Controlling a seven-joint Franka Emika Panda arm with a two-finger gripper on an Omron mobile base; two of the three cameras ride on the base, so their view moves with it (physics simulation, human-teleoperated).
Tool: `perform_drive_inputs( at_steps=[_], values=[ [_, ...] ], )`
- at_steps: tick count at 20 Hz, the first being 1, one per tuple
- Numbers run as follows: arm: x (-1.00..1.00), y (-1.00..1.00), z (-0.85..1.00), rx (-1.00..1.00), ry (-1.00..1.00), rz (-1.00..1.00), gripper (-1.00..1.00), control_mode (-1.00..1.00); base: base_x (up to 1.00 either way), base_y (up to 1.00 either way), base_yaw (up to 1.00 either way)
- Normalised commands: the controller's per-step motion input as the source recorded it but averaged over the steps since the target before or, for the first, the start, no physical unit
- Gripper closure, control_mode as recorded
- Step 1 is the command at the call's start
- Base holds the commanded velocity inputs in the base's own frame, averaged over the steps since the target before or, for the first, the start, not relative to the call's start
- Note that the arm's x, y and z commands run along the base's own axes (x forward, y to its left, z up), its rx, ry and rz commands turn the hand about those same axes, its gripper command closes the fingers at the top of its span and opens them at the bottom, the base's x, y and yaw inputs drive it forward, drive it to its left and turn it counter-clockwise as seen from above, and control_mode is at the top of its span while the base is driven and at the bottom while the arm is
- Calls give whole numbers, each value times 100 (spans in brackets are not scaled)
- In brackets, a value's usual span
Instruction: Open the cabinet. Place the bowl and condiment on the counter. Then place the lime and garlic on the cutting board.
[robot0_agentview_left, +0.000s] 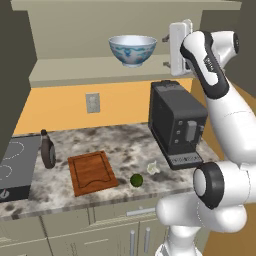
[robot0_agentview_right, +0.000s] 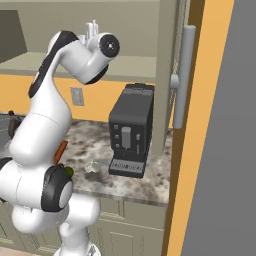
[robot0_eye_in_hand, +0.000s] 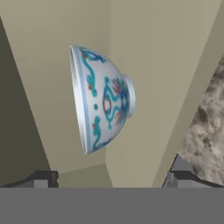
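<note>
Cabinet (robot0_agentview_left: 100, 30): we find it open, the bowl (robot0_agentview_left: 132, 49) upright on its shelf.
Gripper (robot0_eye_in_hand: 111, 180): we log the jaws spread wide, empty, near the bowl, not touching.
Condiment (robot0_agentview_left: 48, 150): on the counter (robot0_agentview_left: 125, 145), just left of the cutting board (robot0_agentview_left: 91, 172).
Lime (robot0_agentview_left: 136, 180): on the counter, right of the board.
Garlic (robot0_agentview_left: 152, 167): beside the lime, near the black machine (robot0_agentview_left: 176, 122).

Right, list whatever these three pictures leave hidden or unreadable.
- Garlic: a small pale blob in the left base view; its shape is unreadable.
- Cutting board: in the right base view the arm covers all but a sliver.
- Bowl: the hand view sees it side-on, so its inside is hidden.
- Stovetop: cut by the left base view's left edge.
</note>
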Motion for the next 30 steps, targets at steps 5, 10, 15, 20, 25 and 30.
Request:
perform_drive_inputs(
  at_steps=[5, 10, 15, 20, 25, 30],
  values=[
    [26, 0, 0, 0, 0, 1, -100, -100, 0, 0, 0],
    [25, 0, 0, 0, 0, 1, -100, -100, 0, 0, 0],
    [23, 0, 0, 0, 0, 1, -100, -100, 0, 0, 0],
    [15, 0, -3, 0, 1, 1, -100, -100, 0, 0, 0],
    [15, 0, -10, 0, 2, 1, -100, -100, 0, 0, 0],
    [18, 0, -4, 0, 1, 1, -100, -100, 0, 0, 0]
  ],
)
